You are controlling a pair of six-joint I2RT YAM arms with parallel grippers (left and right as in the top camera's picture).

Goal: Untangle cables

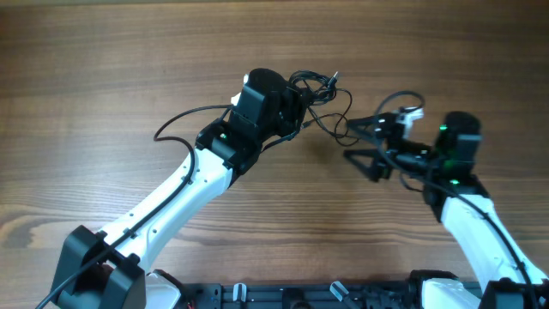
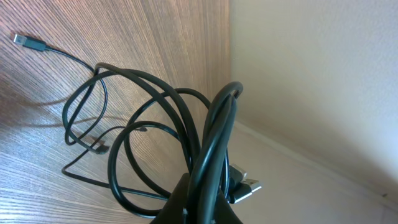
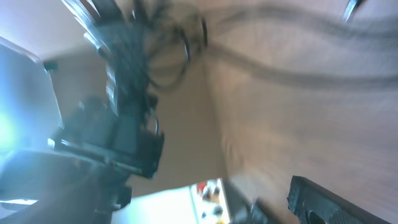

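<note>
The cables (image 1: 316, 84) sit as a looped bundle clenched in the left gripper (image 2: 198, 208), with loose strands hanging above the table (image 1: 103, 69) below it, while the right gripper (image 1: 358, 142) stands spread wide, grasping nothing, near the bundle.

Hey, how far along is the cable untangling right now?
Done: very little. One plug end hangs free above the table. In hand: the left gripper is shut on the cables, holding them as a bundle of crossing loops. The right gripper stands open beside it, holding nothing. Left: nearly all the loops need pulling apart.
</note>
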